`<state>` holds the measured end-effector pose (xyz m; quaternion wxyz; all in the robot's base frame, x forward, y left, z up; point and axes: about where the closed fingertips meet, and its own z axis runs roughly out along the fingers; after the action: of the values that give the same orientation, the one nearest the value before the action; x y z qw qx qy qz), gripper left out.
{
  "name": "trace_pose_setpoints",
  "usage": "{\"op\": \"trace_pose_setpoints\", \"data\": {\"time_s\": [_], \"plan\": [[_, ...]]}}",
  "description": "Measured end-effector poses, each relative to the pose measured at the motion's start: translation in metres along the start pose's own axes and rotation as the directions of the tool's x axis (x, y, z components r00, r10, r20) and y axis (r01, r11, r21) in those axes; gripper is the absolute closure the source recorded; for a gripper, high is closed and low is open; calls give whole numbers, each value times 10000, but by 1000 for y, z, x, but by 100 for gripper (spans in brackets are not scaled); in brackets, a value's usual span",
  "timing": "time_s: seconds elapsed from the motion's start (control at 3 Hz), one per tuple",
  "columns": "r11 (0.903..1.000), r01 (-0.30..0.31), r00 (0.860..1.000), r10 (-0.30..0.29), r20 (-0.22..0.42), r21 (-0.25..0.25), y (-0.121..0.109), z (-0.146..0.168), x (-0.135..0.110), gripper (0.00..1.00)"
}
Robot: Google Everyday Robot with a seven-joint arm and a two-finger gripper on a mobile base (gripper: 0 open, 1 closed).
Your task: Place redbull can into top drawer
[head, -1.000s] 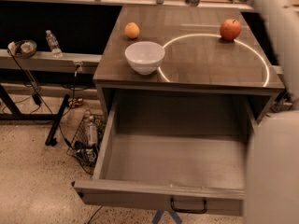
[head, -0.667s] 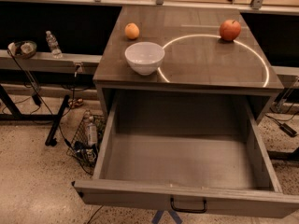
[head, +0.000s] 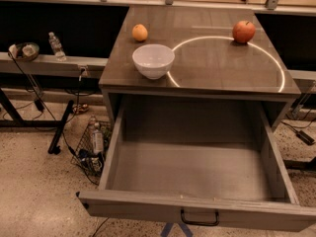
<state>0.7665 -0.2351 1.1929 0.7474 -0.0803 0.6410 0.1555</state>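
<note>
We see the drawer (head: 192, 169) open at the desk (head: 217, 68) front edge; can and claw out of view, grip unknown. Light, slick can: we'd clasp it mid-body.

Dim, warm indoor light. A bright ring of glare curves across the glossy worktop (head: 212, 68), beside the white bowl (head: 153, 60). Under the worktop, the top drawer (head: 197, 167) has a floor lit at the front and shadowed toward the back. Left of the worktop the background is dark. The pincer is out of view.
</note>
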Motion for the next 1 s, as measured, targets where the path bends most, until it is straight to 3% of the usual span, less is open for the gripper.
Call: {"op": "trace_pose_setpoints", "data": {"time_s": [0.33, 0.67, 1.0], "plan": [[9978, 437, 9986, -451, -271, -492, -1, -14, 6, 100], [9905, 628, 9973, -670, -311, -1219, -15, -64, 2, 100], [9720, 1641, 9852, -1700, -207, -1682, -57, -155, -1, 100]]}}
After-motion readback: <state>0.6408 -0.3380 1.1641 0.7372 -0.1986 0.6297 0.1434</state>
